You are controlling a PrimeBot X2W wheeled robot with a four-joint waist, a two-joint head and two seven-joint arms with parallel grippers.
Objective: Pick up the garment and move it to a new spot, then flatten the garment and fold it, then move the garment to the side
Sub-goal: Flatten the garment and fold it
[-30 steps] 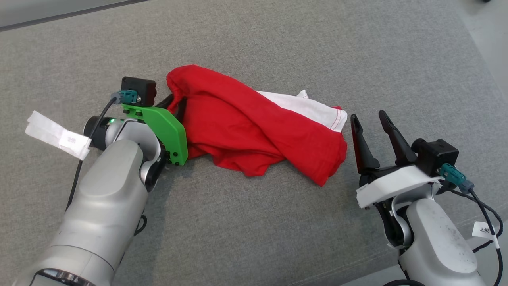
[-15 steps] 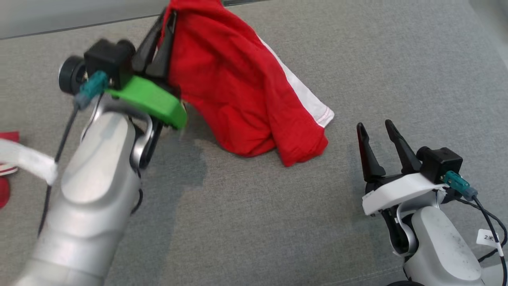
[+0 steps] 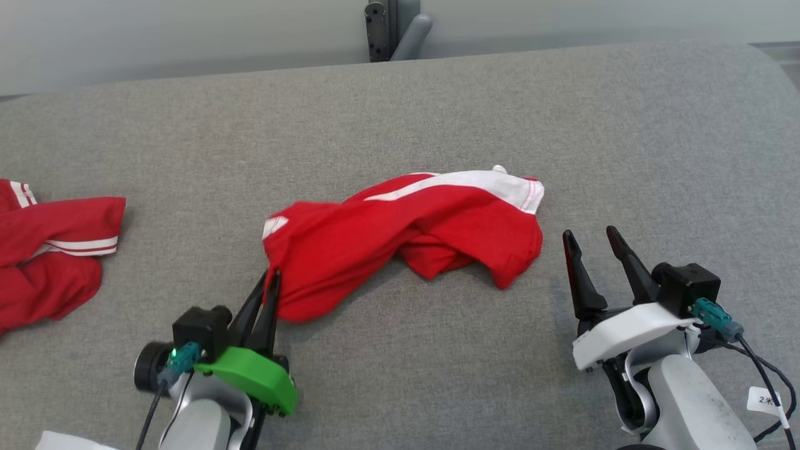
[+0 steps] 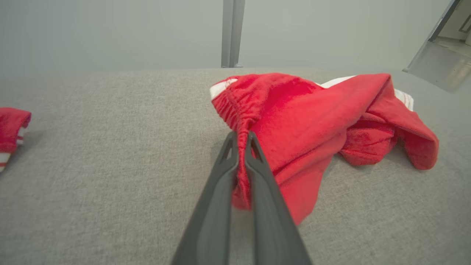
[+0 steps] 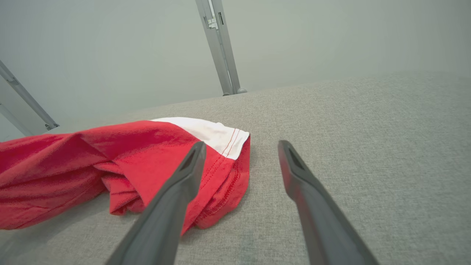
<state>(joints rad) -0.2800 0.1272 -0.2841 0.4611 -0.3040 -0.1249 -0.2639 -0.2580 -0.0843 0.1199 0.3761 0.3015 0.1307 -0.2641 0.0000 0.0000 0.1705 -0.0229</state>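
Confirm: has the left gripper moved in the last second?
Yes. The camera shifted too, but the left gripper, shut on the garment, sits farther from the grey surface's back edge, nearer the robot.

The garment (image 3: 400, 237) in the left gripper (image 4: 241, 135) is soft, matt red-and-white cloth. Beneath that gripper the padded surface (image 3: 437, 375) is coarse grey weave. The gripper's fingers (image 4: 217, 206) are smooth, matt dark plastic.

Just one bit of writing to call here, on the small white paper tag (image 3: 764, 400) hanging off the black cable (image 3: 750, 345) behind the right gripper (image 3: 589, 232): a handwritten "2", then a little star-like character too small to make out.
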